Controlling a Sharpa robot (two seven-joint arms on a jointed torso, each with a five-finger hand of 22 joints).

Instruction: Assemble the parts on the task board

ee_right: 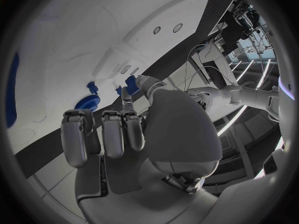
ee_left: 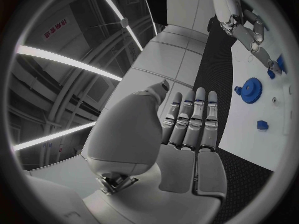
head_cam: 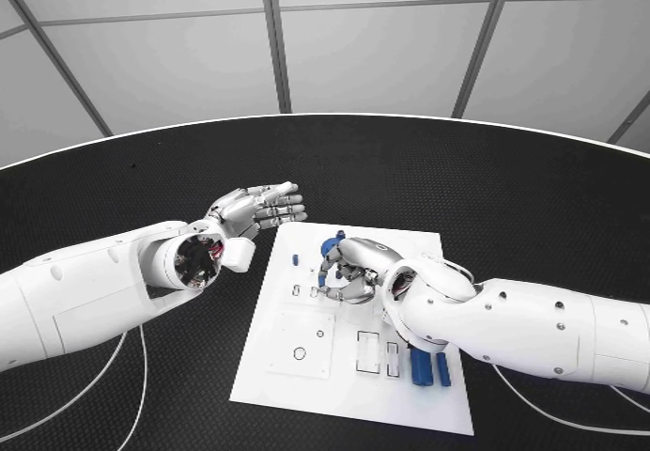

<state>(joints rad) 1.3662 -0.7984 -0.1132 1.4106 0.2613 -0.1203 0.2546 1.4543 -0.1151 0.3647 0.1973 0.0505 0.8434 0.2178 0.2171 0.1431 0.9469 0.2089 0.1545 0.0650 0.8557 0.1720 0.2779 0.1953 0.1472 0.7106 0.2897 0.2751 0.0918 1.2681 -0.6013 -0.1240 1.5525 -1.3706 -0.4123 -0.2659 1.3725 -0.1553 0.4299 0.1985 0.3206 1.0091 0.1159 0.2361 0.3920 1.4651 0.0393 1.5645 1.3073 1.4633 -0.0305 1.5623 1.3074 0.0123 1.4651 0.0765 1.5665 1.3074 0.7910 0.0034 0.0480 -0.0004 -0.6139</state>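
Observation:
The white task board [head_cam: 305, 371] lies in the middle of the table. A blue gear [head_cam: 332, 246] [ee_left: 251, 90] [ee_right: 87, 103] sits near its far end. My right hand [head_cam: 355, 271] [ee_right: 121, 134] is low over the board just beside the gear. Its thumb and one finger pinch a small blue part [ee_right: 131, 83], and the other fingers are curled in. My left hand [head_cam: 257, 209] [ee_left: 187, 127] hovers off the board's far left corner with straight fingers, holding nothing. Another small blue part [ee_left: 262, 125] stands on the board near the gear.
Two long blue parts [head_cam: 431, 368] lie side by side at the board's near right, beside rectangular slots [head_cam: 379, 352]. A round hole [head_cam: 300, 354] marks the near left panel. Thin cables [head_cam: 101, 376] trail over the black table near both arms.

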